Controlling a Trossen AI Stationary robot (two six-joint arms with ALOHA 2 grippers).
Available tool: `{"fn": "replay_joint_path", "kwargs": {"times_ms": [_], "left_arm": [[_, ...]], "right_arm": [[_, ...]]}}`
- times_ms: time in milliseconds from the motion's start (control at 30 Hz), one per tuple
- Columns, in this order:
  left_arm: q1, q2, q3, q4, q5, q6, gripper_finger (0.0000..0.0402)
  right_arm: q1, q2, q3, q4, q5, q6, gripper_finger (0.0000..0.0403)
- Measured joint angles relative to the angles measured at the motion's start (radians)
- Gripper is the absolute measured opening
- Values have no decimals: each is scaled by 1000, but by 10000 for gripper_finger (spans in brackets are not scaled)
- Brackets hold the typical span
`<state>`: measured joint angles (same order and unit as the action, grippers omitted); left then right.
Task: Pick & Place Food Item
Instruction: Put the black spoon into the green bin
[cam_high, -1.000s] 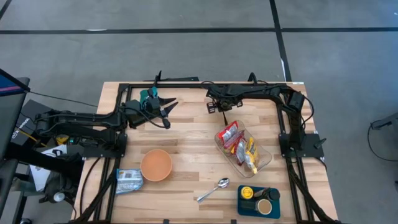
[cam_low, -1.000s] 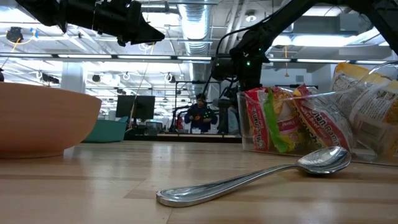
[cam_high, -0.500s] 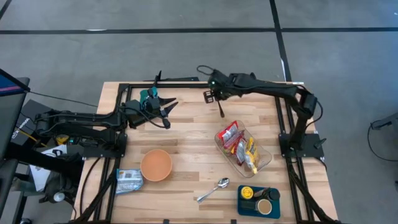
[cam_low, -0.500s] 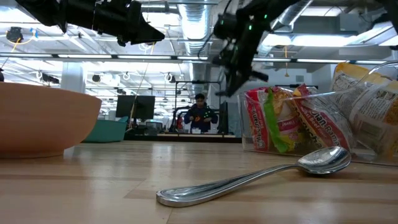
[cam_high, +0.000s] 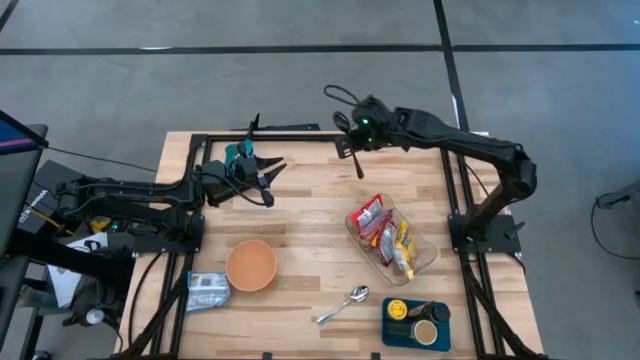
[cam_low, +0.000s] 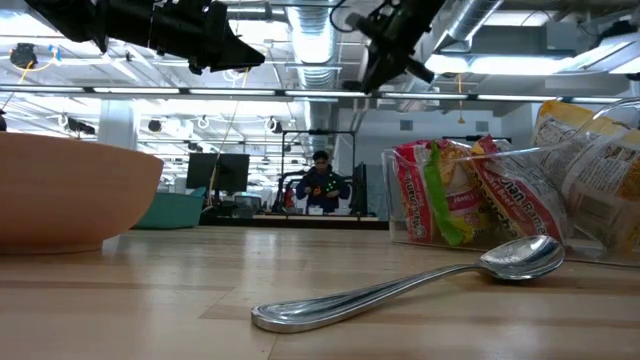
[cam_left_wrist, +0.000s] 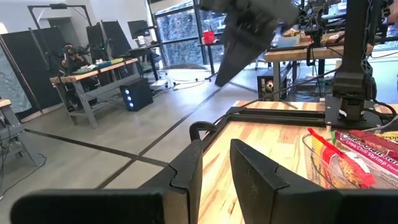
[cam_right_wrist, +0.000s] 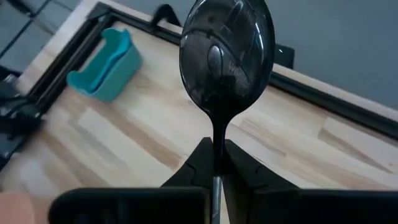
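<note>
Reaching over the table's far edge, the right end effector (cam_right_wrist: 214, 163) grips a black spoon (cam_right_wrist: 227, 59).

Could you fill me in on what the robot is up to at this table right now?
The right gripper is shut on a black spoon, holding it in the air over the far side of the table. The left gripper hangs above the far left, holding nothing. On the table sit a clear container of snack packets, an orange bowl and a silver spoon.
</note>
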<state>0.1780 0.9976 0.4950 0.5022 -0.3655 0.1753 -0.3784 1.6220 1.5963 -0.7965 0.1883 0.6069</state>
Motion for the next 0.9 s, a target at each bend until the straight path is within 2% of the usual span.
{"fn": "replay_joint_path", "kwargs": {"times_ms": [233, 433, 767, 900], "left_arm": [[0, 0, 0, 0, 0, 0, 76], [0, 0, 0, -1, 0, 0, 76], [0, 0, 0, -31, 0, -3, 76], [0, 0, 0, -76, 20, -70, 76]], "right_arm": [[55, -38, 0, 4, -12, -49, 7], [99, -31, -14, 58, -87, -109, 7], [115, -33, -258, 480, -324, -63, 8], [115, -33, -335, 651, -398, -31, 8]]}}
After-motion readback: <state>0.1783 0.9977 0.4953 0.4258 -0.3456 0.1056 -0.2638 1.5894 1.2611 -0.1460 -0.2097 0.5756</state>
